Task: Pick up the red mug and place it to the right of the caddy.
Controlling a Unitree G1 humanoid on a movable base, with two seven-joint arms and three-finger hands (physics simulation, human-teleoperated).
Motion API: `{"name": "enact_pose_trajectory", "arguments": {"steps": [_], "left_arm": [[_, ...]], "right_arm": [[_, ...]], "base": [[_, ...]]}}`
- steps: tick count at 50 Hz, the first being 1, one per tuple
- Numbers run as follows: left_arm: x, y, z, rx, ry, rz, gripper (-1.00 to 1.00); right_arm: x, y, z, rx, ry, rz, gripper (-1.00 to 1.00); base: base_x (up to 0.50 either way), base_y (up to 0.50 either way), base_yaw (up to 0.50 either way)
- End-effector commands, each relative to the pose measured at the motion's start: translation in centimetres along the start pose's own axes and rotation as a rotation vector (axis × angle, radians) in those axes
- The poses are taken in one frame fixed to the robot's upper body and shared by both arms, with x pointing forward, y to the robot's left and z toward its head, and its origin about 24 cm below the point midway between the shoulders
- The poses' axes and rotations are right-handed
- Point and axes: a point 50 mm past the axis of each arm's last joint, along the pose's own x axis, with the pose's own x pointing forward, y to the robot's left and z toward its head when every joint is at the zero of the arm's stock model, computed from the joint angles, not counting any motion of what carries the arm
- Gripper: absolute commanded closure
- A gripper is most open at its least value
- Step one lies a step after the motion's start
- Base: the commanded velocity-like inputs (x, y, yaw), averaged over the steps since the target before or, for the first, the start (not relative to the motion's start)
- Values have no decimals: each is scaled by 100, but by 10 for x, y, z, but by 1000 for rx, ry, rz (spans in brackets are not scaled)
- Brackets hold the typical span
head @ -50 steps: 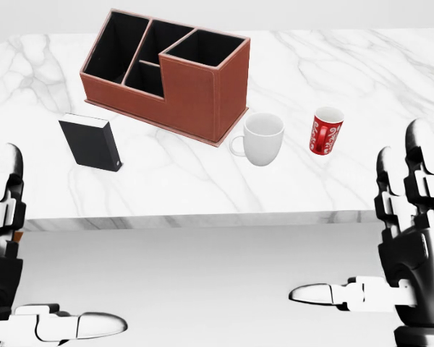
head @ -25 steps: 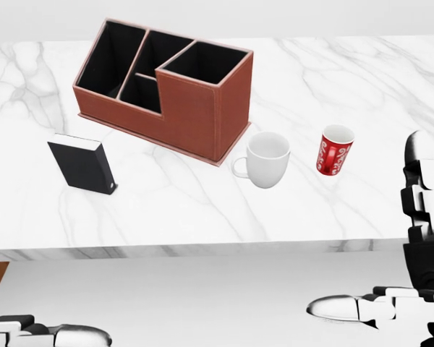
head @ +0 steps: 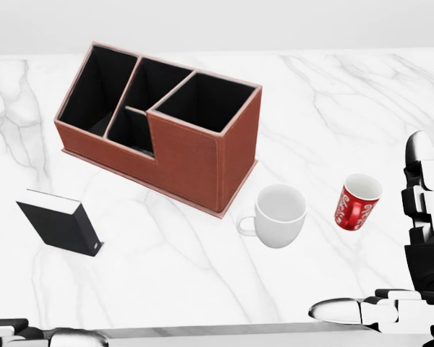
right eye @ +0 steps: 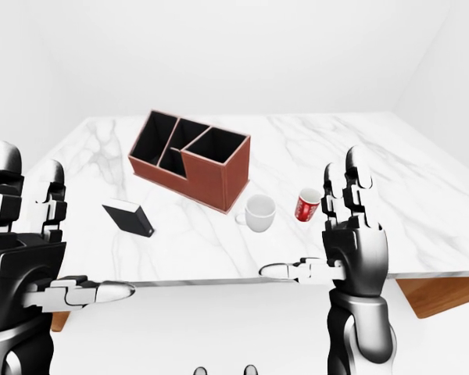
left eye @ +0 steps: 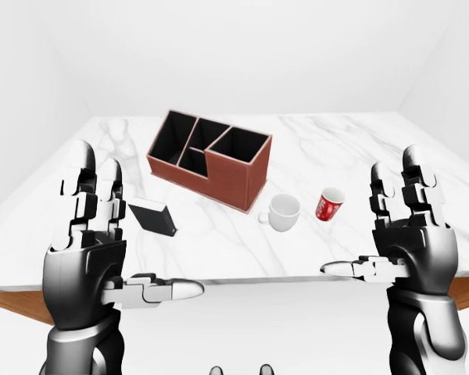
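Observation:
The red mug [head: 358, 202] with a white pattern stands upright on the marble table [head: 333, 94], towards the right of the head view. The brown caddy [head: 166, 130], with black compartments, stands at upper left of it. A white mug [head: 278, 215] sits between the caddy and the red mug. My left hand [left eye: 129, 234] is open and raised at the left, short of the table edge. My right hand [left eye: 367, 223] is open, fingers up and thumb out, just right of the red mug in the view and nearer the camera. Neither hand touches anything.
A small black box [head: 60, 223] stands on the table at the left, below the caddy in the head view. The table's near edge [head: 217, 332] runs along the bottom. White walls stand behind the table.
The camera has moved closer to the table, so everything looks larger and lower in the head view. The things on the table have not moved. Both hands stay open.

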Motion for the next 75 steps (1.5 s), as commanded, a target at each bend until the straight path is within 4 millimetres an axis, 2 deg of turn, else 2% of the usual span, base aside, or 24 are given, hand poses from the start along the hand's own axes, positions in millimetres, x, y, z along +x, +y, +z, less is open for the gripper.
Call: {"name": "enact_pose_trajectory", "arguments": {"steps": [1,34,38,43,59,66,75], "left_arm": [[-1,0,2,0,-7,-1,-100],[-2,2,12,10,-43,3,-100],[-2,2,10,9,-39,3,-100],[-4,3,19,18,-71,2,-100],[-3,2,20,20,-76,-3,-100],[-3,3,18,20,-67,2,-100],[-3,3,19,22,-71,0,-100]], "right_arm": [[-1,1,2,2,-5,4,-100],[0,-1,0,-1,2,-10,-100],[1,-1,0,-5,-2,-20,-100],[-2,0,2,12,-5,-10,-100],[-2,0,2,16,-6,-4,-100],[-1,-1,4,21,-17,-12,-100],[-1,-2,4,13,-18,-21,-100]], "base": [[50,0,0],[50,0,0],[0,0,0],[0,0,0],[0,0,0],[0,-47,0],[0,-1,0]]}}
